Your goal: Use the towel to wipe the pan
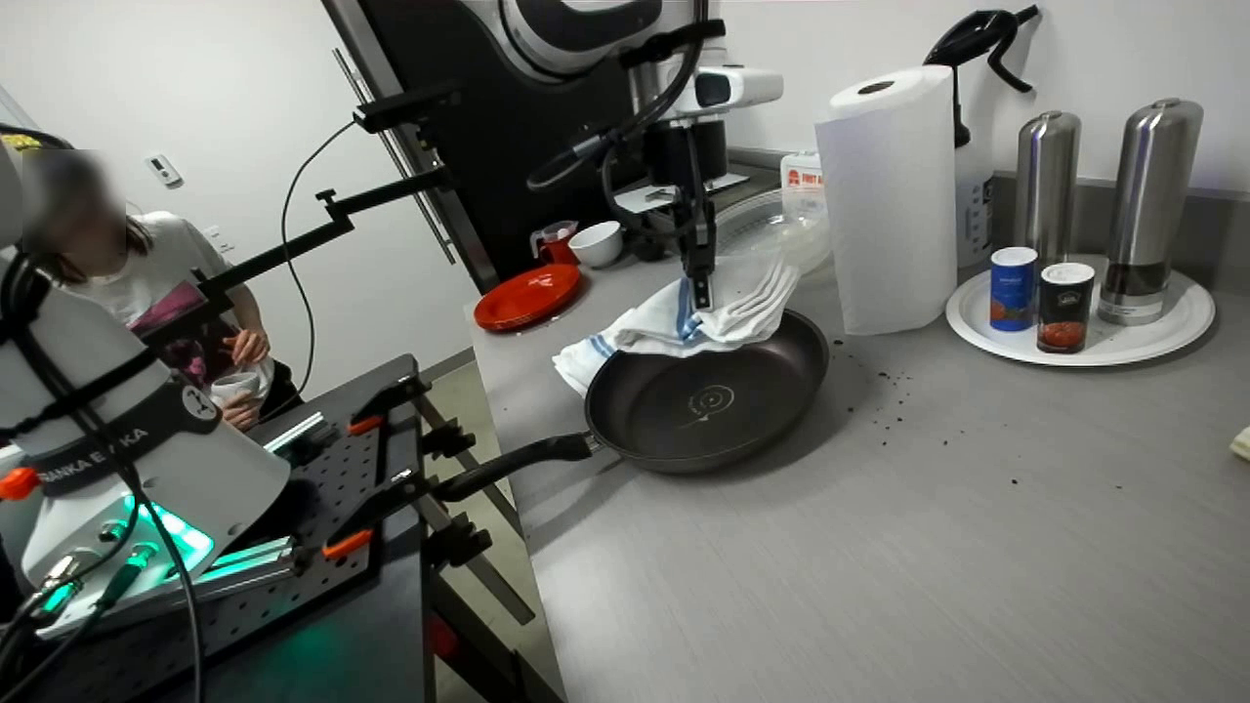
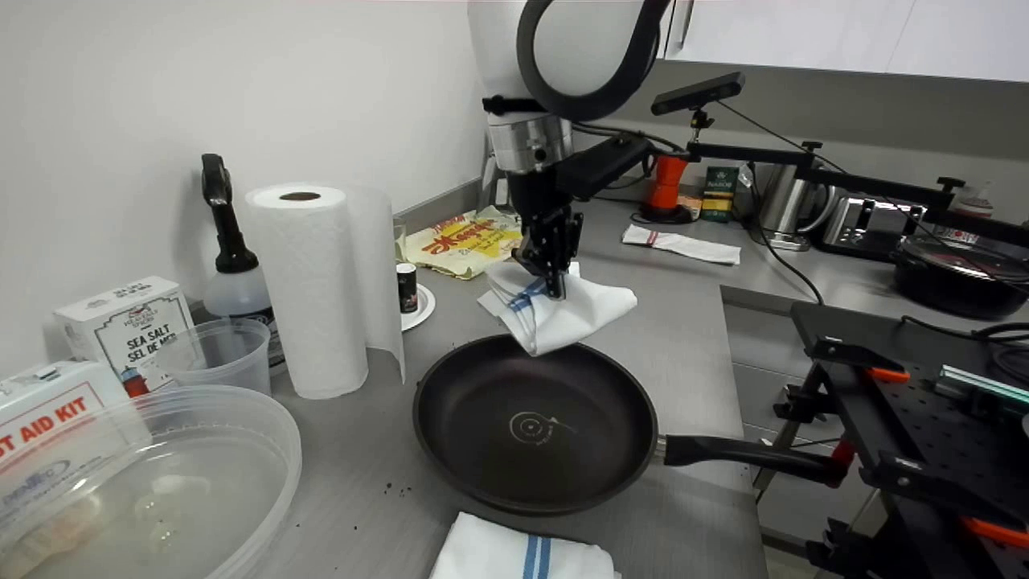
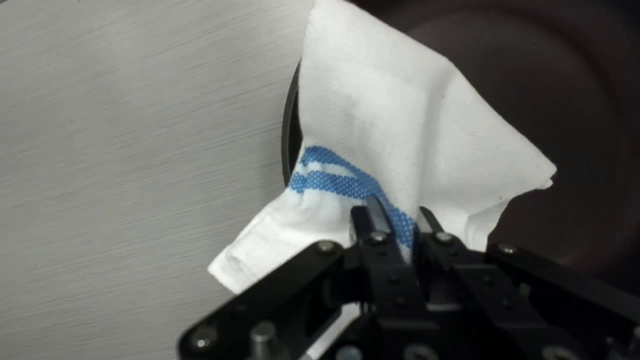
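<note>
The pan [image 1: 703, 415] is found upright on the worktop [image 1: 830, 586], its dark interior facing up; its handle [image 1: 518, 464] is carried out past the worktop's edge. The end effector [image 3: 402, 217] is positioned above the pan, near its rim; its fingers [image 3: 378, 215] are brought nearly together, and the white towel [image 3: 370, 110] with blue stripes is pinched between them; in the wrist view the pan's rim is partly covered by the towel, one corner being spread over the pan's interior and another over the worktop just beside the pan; whether the pan is touched by the towel cannot be told.

A folded cloth [image 2: 506, 551], also white with blue stripes and partly cut off by the frame, is noted just beside the pan in an exterior view. Dark specks [image 1: 899, 419] are scattered beside the pan, on the side away from its handle; on that same side a paper roll [image 1: 891, 205] is stood upright near the pan; farther from the pan, a white plate [image 1: 1177, 327] is placed, by which a steel mill [image 1: 1150, 195], a blue canister [image 1: 1013, 288] and a dark-labelled jar [image 1: 1064, 310] are carried. In an exterior view a clear plastic tub [image 2: 233, 458] is seen near the pan, away from its handle; farther from the pan, a sea salt box [image 2: 137, 330] and a first aid kit [image 2: 72, 438] are located.
</note>
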Robot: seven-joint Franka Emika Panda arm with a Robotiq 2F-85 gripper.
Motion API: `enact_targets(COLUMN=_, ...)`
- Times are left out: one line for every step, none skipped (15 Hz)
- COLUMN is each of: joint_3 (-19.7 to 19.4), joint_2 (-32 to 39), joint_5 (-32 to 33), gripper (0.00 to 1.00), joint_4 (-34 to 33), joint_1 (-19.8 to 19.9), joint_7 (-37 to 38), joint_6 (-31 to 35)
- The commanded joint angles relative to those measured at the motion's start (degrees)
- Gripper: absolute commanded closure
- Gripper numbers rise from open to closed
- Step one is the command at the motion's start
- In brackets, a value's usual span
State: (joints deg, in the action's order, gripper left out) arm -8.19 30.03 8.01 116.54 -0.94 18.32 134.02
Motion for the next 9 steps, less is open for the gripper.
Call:
enact_targets(joint_3=-1.39, joint_2=4.44, joint_5=3.23, gripper=0.97, joint_4=-3.85, joint_1=-1.3, joint_7=0.58, joint_6=-0.87)
enact_targets(joint_3=-1.55, joint_2=5.38, joint_5=3.57, gripper=0.97, joint_4=-4.42, joint_1=-1.31, joint_7=0.55, joint_6=-0.81)
enact_targets(joint_3=-1.68, joint_2=6.42, joint_5=3.64, gripper=0.97, joint_4=-4.94, joint_1=-1.28, joint_7=0.68, joint_6=-0.56)
enact_targets(joint_3=-1.65, joint_2=7.48, joint_5=3.47, gripper=0.97, joint_4=-5.47, joint_1=-1.13, joint_7=0.49, joint_6=-0.41)
enact_targets(joint_3=-1.73, joint_2=8.61, joint_5=3.38, gripper=0.97, joint_4=-5.99, joint_1=-1.09, joint_7=0.48, joint_6=-0.15)
enact_targets(joint_3=-1.61, joint_2=9.72, joint_5=2.97, gripper=0.97, joint_4=-6.56, joint_1=-0.92, joint_7=0.22, joint_6=-0.12)
enact_targets(joint_3=-1.63, joint_2=10.66, joint_5=2.88, gripper=0.97, joint_4=-7.1, joint_1=-0.92, joint_7=0.1, joint_6=-0.01)
enact_targets(joint_3=-1.76, joint_2=11.66, joint_5=2.99, gripper=0.97, joint_4=-7.67, joint_1=-1.0, joint_7=0.03, joint_6=0.27)
enact_targets(joint_3=-2.03, joint_2=12.8, joint_5=3.19, gripper=0.97, joint_4=-8.43, joint_1=-1.06, joint_7=0.06, joint_6=0.71)
